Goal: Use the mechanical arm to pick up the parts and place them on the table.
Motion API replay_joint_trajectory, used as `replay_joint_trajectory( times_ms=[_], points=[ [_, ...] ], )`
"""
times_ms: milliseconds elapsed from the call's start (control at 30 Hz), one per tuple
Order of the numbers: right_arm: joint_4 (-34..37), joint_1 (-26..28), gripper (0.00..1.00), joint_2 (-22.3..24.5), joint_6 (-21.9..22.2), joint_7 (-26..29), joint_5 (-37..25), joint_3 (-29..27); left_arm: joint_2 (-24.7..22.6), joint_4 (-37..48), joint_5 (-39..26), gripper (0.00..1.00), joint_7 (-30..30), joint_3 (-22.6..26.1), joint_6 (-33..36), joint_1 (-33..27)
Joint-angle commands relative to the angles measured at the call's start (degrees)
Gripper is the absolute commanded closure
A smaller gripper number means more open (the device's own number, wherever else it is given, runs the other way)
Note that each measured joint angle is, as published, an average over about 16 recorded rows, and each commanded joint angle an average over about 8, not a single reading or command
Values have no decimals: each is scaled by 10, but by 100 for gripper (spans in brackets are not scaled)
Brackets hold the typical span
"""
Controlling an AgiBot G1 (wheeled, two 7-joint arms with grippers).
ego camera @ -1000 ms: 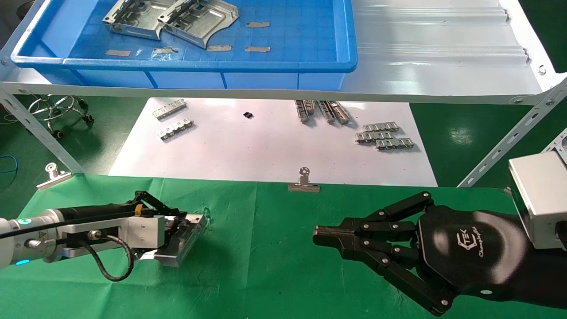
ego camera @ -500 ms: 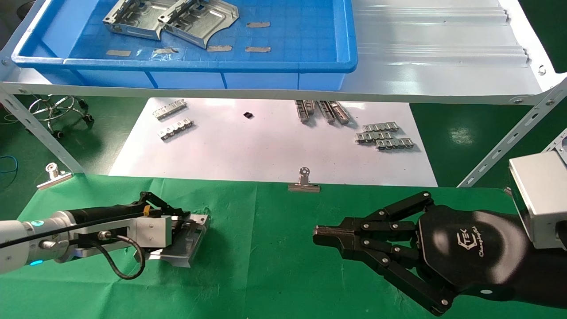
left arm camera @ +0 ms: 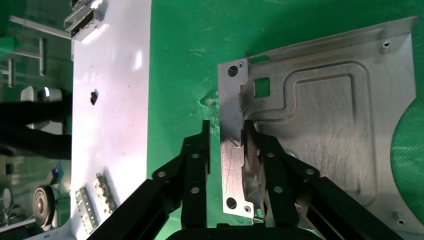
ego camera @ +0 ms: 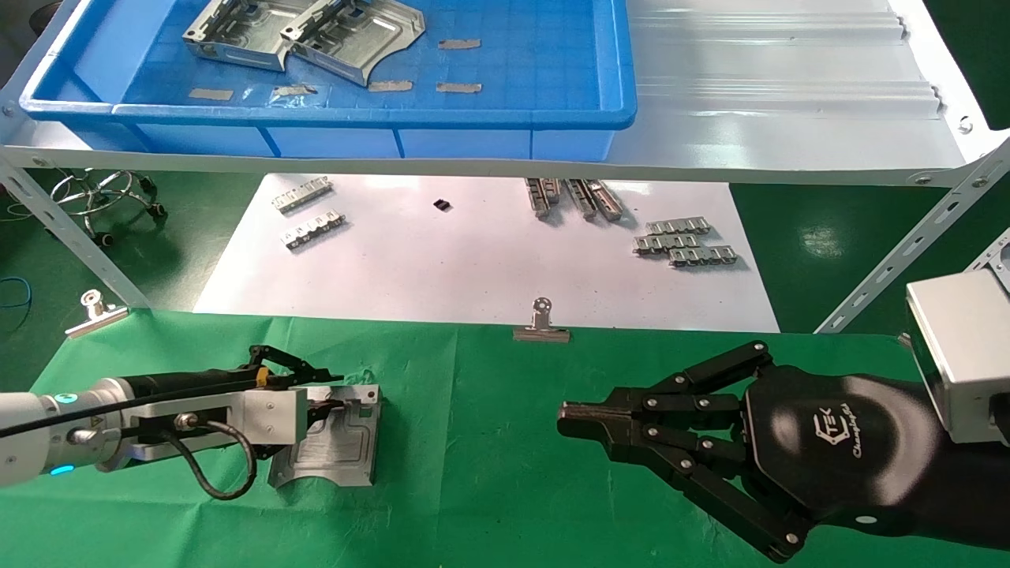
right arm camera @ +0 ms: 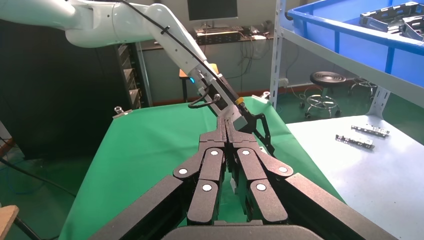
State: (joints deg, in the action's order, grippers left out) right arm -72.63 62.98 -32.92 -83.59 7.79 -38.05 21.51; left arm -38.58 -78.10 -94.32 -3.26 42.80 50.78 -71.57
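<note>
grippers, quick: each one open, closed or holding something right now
Left gripper: open, jaws straddling an edge of the metal part lying flat on the green table.
Right gripper: closed, empty.

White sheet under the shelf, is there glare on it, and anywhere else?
Head view: soft glare patches on the white sheet and a bright sheen on the right gripper palm. Left wrist view: a hot spot on the sheet, dull sheen on the plate.
</note>
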Motion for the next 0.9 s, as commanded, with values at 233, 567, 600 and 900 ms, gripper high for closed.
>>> replay_joint_trajectory(
  times_ms=[233,567,600,900],
  points=[
    [0,0,100,0,0,0,0,0,7,0,24,0,-4,-6,16,-7],
    [0,0,100,0,0,0,0,0,37,0,117,0,7,-34,63,-20],
    [0,0,100,0,0,0,0,0,40,0,131,0,12,-38,66,-18],
    [0,0,100,0,0,0,0,0,64,5,304,0,78,-83,73,42]
  ],
)
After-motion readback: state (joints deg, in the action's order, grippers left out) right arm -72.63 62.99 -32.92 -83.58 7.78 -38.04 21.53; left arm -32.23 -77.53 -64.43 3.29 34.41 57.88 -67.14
